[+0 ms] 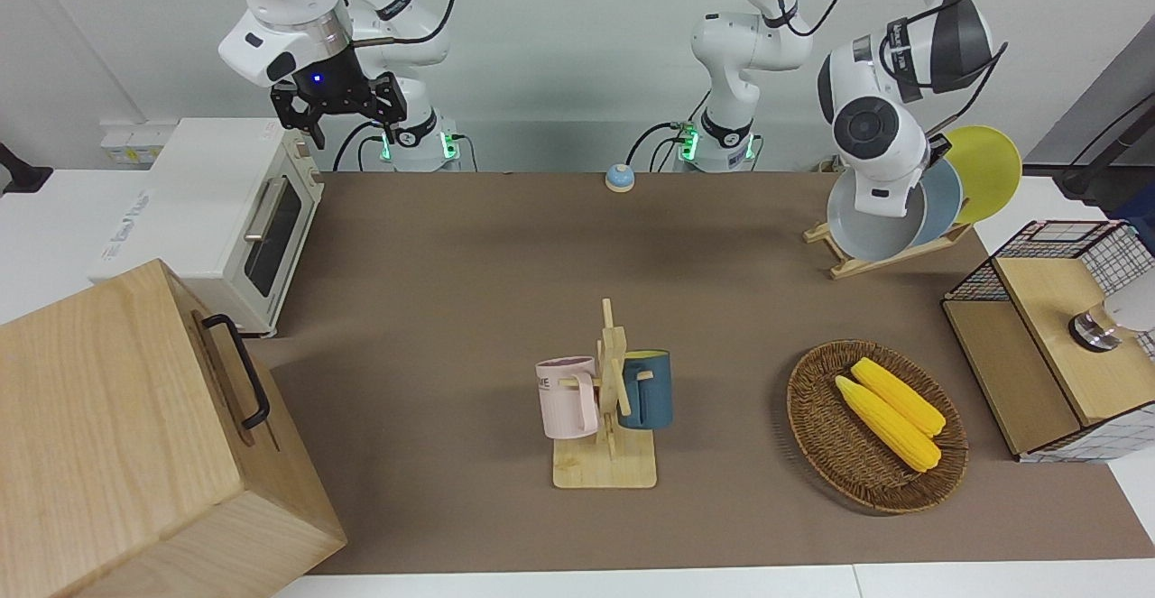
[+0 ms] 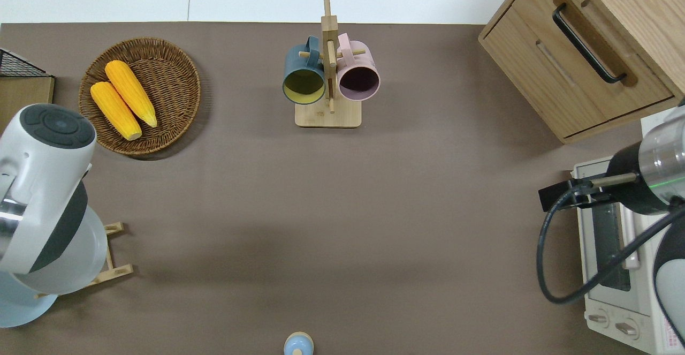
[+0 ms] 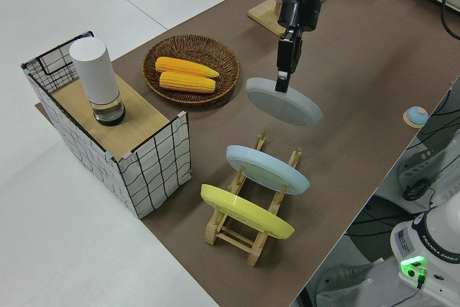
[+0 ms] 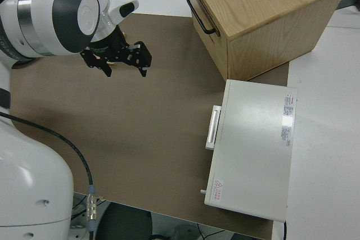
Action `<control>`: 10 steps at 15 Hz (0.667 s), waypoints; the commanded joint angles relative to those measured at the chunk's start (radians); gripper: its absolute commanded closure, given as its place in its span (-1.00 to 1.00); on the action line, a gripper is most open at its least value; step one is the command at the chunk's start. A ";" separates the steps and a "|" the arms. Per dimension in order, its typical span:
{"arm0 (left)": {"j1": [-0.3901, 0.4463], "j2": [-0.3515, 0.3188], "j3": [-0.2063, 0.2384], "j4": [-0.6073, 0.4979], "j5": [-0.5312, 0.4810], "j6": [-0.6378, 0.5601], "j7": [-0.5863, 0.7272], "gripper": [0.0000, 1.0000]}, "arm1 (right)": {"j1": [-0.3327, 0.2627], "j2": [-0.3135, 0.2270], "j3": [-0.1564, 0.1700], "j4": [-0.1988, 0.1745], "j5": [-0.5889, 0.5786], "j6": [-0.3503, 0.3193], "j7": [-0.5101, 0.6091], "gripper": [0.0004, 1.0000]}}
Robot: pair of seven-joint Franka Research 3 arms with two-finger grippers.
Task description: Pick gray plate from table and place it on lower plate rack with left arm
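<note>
My left gripper (image 3: 282, 84) is shut on the rim of the gray plate (image 3: 284, 103) and holds it tilted in the air. The plate also shows in the front view (image 1: 868, 222) and, partly under my wrist, in the overhead view (image 2: 92, 256). It hangs over the free end of the lower plate rack (image 3: 237, 239), next to the sky-blue plate (image 3: 267, 169); in the left side view it looks apart from the rack. The rack (image 1: 866, 261) stands on the table (image 1: 451, 264) at the left arm's end. My right gripper (image 4: 115, 63) is open and parked.
A yellow plate (image 3: 246, 211) leans in the rack beside the sky-blue one. A wicker basket with corn (image 1: 875, 425), a wire-sided box (image 1: 1051, 336), a mug stand (image 1: 606, 400), a wooden cabinet (image 1: 135, 436), a toaster oven (image 1: 217, 219) and a small blue knob (image 1: 619, 178) share the table.
</note>
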 commanded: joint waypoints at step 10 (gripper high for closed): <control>-0.027 0.117 -0.034 -0.026 0.042 -0.081 -0.185 0.08 | -0.026 -0.004 0.020 0.007 0.004 -0.015 0.008 -0.98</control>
